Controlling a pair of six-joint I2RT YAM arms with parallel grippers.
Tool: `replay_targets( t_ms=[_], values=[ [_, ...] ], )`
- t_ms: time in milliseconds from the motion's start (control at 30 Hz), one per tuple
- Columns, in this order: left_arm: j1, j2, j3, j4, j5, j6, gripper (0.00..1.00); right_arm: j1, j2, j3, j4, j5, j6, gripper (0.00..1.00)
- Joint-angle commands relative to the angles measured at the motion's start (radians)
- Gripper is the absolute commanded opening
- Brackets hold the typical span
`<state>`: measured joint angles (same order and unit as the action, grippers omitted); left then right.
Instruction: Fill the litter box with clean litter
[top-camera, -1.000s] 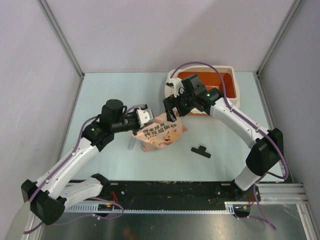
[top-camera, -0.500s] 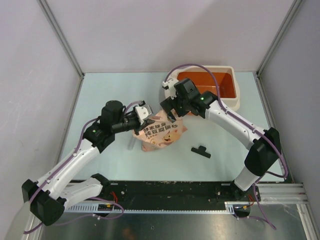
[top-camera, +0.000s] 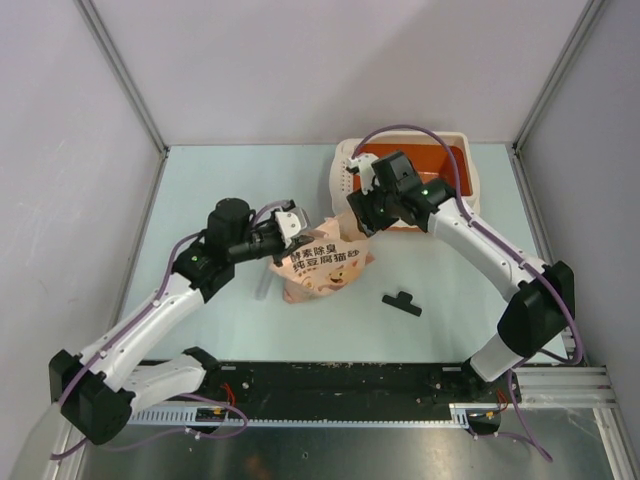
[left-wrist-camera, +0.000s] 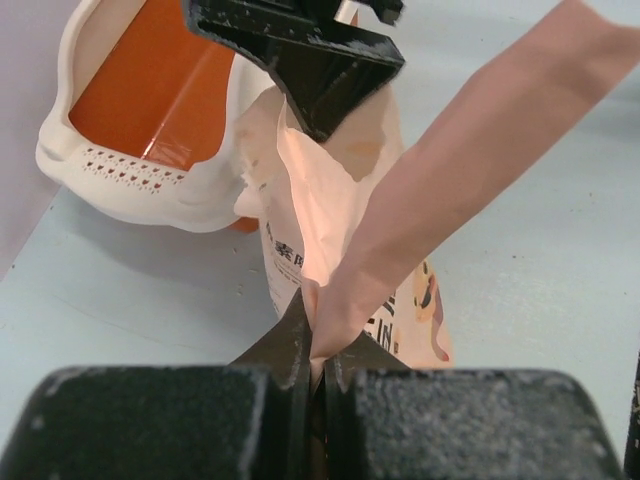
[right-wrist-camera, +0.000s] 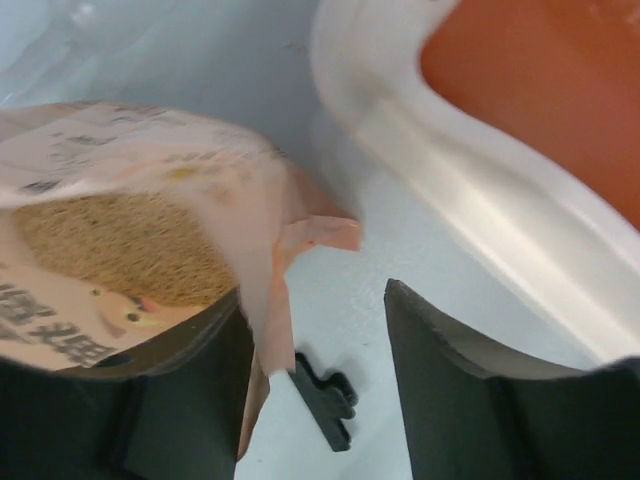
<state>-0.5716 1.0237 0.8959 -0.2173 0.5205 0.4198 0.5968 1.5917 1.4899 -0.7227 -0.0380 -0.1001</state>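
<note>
Gripping one lip of the pink bag (top-camera: 320, 268) with the left jaws clenched; hovering at the other lip with the right jaws released, holding nothing. Litter (right-wrist-camera: 120, 245) in the bag only, just beside the litter box (left-wrist-camera: 130, 180). Could miss the floppy lip, tipping grit onto the worktop (top-camera: 230, 180).

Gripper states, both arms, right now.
Left gripper: shut on the top edge of the pink bag.
Right gripper: open at the bag's mouth, gripping nothing.
</note>
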Motion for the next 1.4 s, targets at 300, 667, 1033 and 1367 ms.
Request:
replay_targets(
  t_ms=[300,667,1033,1367],
  values=[
    [-0.002,0.15,0.143,0.257,0.072,0.26,0.0,-0.066,-0.108,-0.008,-0.026,0.036,0.095,0.0],
    [-0.002,0.207,0.156,0.317,0.11,0.254,0.02,-0.137,-0.138,-0.017,-0.02,-0.029,0.18,0.0],
    [0.14,0.199,0.232,0.274,-0.056,-0.369,0.75,-0.149,-0.122,-0.008,0.081,-0.129,0.139,0.53],
    [0.331,0.135,0.037,-0.024,-0.341,-0.426,0.88,-0.261,-0.202,0.07,0.16,-0.194,0.059,0.81]
  ],
)
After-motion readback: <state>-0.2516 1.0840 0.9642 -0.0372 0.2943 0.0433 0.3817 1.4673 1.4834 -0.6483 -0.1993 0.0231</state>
